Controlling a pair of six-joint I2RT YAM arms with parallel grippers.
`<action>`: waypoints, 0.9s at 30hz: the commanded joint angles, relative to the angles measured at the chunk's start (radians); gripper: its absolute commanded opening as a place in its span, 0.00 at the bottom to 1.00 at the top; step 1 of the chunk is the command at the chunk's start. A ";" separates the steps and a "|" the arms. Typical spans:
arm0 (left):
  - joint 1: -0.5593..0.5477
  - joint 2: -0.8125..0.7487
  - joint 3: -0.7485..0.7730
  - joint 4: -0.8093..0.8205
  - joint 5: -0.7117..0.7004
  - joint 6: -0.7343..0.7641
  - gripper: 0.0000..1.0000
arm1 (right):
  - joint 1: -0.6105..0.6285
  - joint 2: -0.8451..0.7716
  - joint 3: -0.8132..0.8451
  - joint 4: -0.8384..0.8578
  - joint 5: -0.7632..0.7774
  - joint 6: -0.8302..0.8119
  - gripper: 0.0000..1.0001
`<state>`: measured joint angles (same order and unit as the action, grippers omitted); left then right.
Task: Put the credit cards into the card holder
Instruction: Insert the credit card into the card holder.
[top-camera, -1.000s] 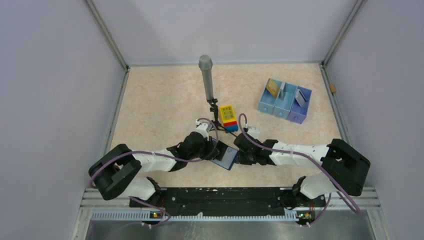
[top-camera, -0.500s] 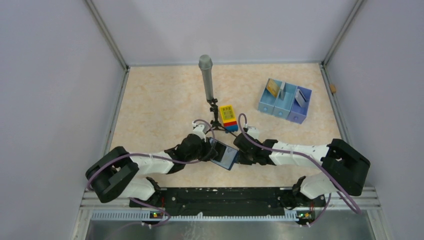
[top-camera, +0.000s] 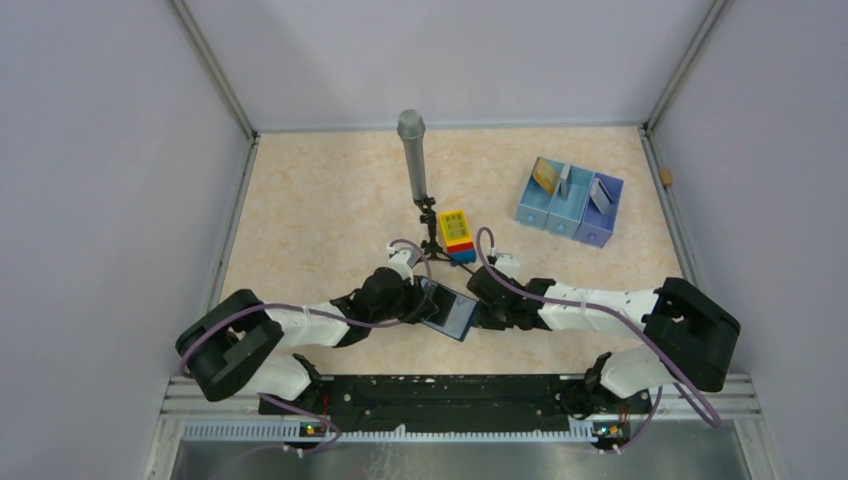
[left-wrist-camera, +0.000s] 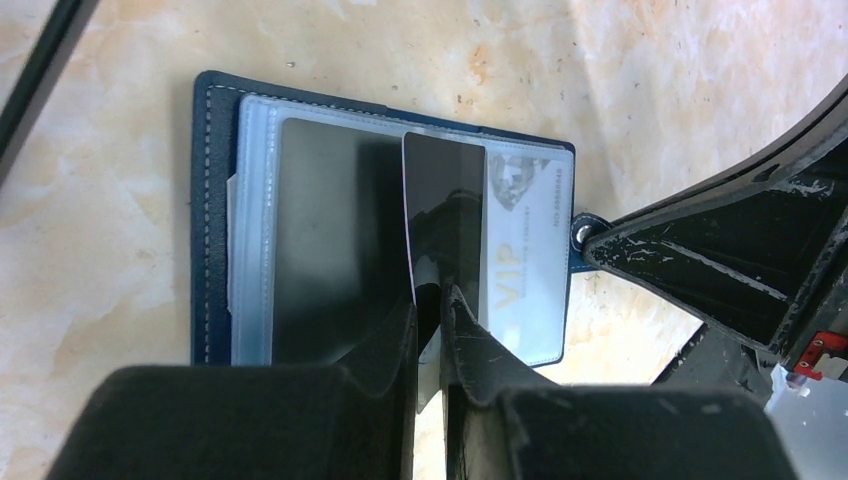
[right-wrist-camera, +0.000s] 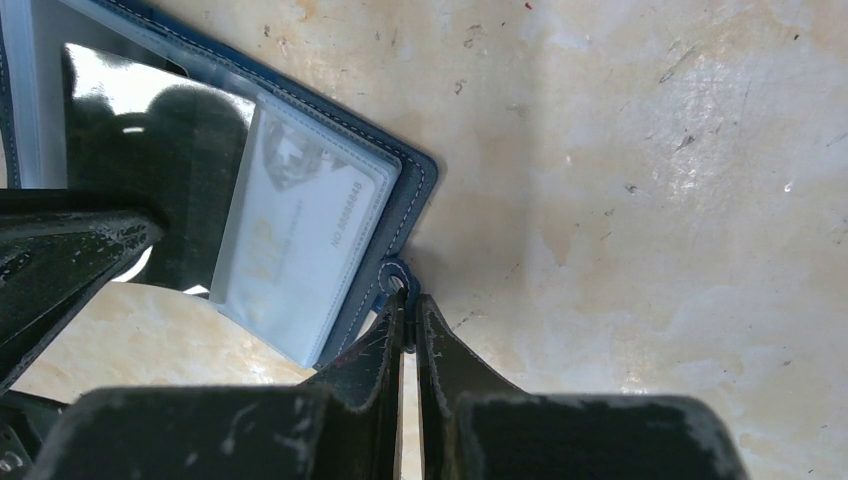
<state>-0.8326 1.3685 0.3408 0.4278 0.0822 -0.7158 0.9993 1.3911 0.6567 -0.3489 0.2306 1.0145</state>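
The navy card holder (left-wrist-camera: 205, 200) lies open on the table, its clear sleeves facing up. A dark card (left-wrist-camera: 330, 250) fills one sleeve and a pale "VIP" card (left-wrist-camera: 525, 260) the other. My left gripper (left-wrist-camera: 430, 295) is shut on another dark credit card (left-wrist-camera: 445, 190), held on edge with its far end over the sleeves. My right gripper (right-wrist-camera: 405, 300) is shut on the holder's snap tab (right-wrist-camera: 397, 277), beside the VIP card (right-wrist-camera: 300, 240). From above, both grippers meet at the card holder (top-camera: 452, 312). A gold card (top-camera: 545, 175) and a grey card (top-camera: 600, 195) stand in the tray.
A pale blue three-compartment tray (top-camera: 570, 212) sits at the back right. A yellow-topped toy brick block (top-camera: 457, 232) stands just beyond the card holder, next to a grey microphone on a small stand (top-camera: 413, 160). Walls enclose the table on three sides.
The left jaws have tightened a little on the dark card and the left arm has shifted slightly. The right arm and the card holder have stayed put.
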 joint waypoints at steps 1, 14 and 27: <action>-0.007 0.077 -0.039 -0.174 0.073 0.058 0.06 | 0.012 -0.003 0.036 -0.030 0.032 -0.004 0.00; -0.008 0.115 -0.020 -0.151 0.130 0.048 0.13 | 0.012 -0.008 0.035 -0.025 0.045 0.003 0.00; -0.008 0.018 0.067 -0.386 0.000 0.125 0.54 | 0.012 -0.027 0.017 -0.041 0.066 0.013 0.00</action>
<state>-0.8471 1.3785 0.4160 0.3126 0.1684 -0.6712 0.9997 1.3888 0.6567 -0.3462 0.2428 1.0256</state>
